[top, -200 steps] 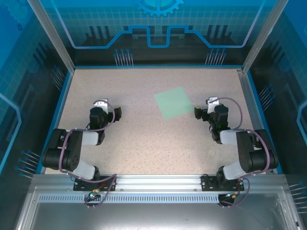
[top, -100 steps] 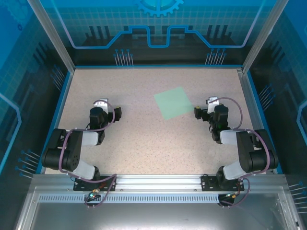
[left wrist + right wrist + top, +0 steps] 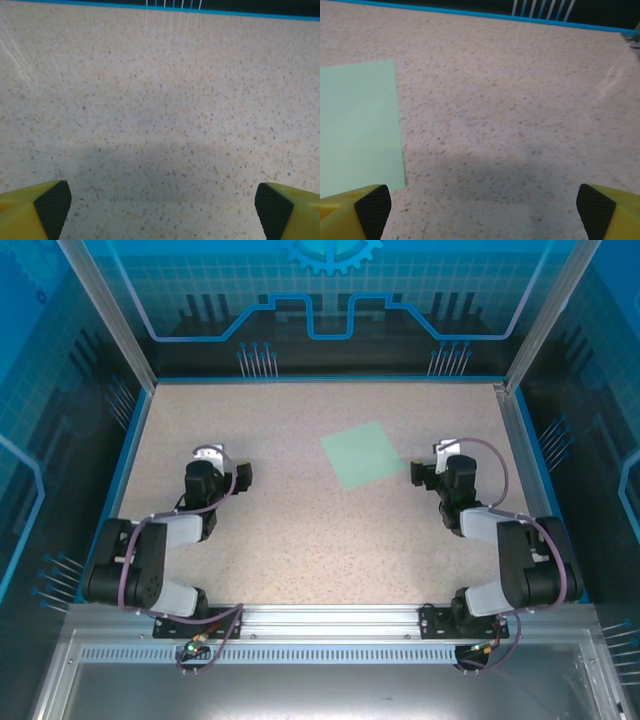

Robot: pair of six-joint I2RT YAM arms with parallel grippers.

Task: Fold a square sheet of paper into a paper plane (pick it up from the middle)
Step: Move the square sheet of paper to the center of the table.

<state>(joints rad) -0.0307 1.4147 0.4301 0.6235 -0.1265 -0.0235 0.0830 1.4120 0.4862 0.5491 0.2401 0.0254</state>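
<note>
The square sheet of paper [image 3: 362,454] lies flat and unfolded on the speckled surface [image 3: 300,540]. It is turned a little, so its corners point off the surface's axes, and its whole top face is uncovered.

Well to the left of the sheet, the left fingers [image 3: 228,472] sit low over bare surface. In the left wrist view their dark pads [image 3: 52,205] show at the two bottom corners, spread wide apart. Speckled surface and a soft shadow lie between them.

Just right of the sheet, the right fingers [image 3: 425,468] sit close to its right corner but clear of it. In the right wrist view the sheet [image 3: 357,125] takes up the left side. Its right edge runs straight down to a corner just beside the left-hand pad [image 3: 372,205]. These pads are also spread wide and grip nothing. The sheet's left part is cut off by the frame edge there.

Beyond the sheet, a blue rim [image 3: 330,379] borders the far side of the surface under clear blue-printed panels. On the near side of the sheet, a metal rail [image 3: 330,618] carries both arm bases. Neither pair of fingertips touches the surface.
</note>
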